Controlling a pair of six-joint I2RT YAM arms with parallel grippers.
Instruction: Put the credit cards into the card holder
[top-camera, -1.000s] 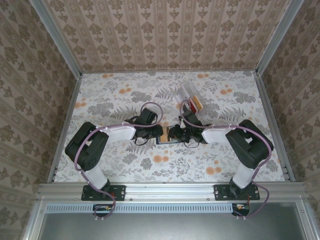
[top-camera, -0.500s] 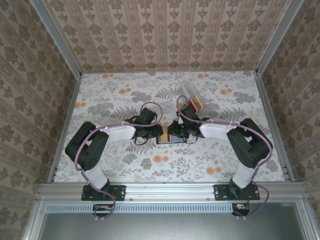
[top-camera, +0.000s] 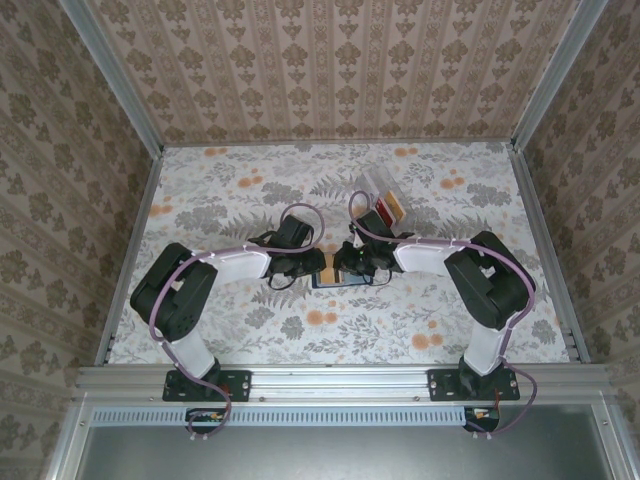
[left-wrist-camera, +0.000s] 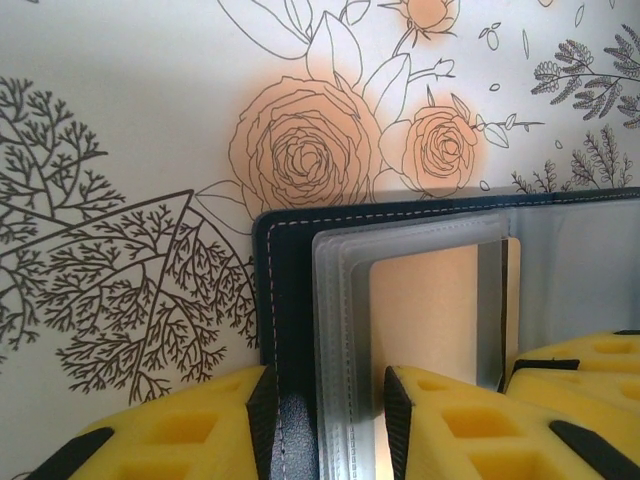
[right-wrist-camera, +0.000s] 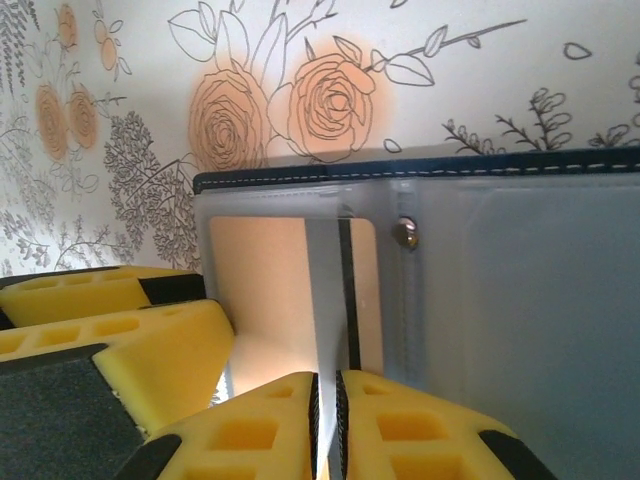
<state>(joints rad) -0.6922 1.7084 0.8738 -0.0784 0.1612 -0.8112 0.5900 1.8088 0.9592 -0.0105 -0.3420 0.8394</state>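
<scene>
Early in the task, by the look of it. One orange-tan card (left-wrist-camera: 420, 310) sits in the outer pocket of the clear sleeves (left-wrist-camera: 335, 300), apparently not fully home; cannot tell how deep. Other cards (top-camera: 392, 208) stand in the clear box (top-camera: 378, 185), just above centre of the top view, apart from the work. Those remain to be done.

Card holder (left-wrist-camera: 285, 290) lies open and flat on the bench (top-camera: 230, 200), centre of the top view, between both arms. Navy cover, pale stitching along the edge, frosted stack of sleeves, small metal snap (right-wrist-camera: 405, 233) at mid-fold.

Left hand (left-wrist-camera: 328, 385): clamped across the cover edge and sleeve stack at the bottom of its wrist view, pinning the holder down.

Right hand (right-wrist-camera: 325, 395): pads almost together, only a slit between. Appears to pinch the near edge of the orange-tan card; could be the sleeve lip instead.
</scene>
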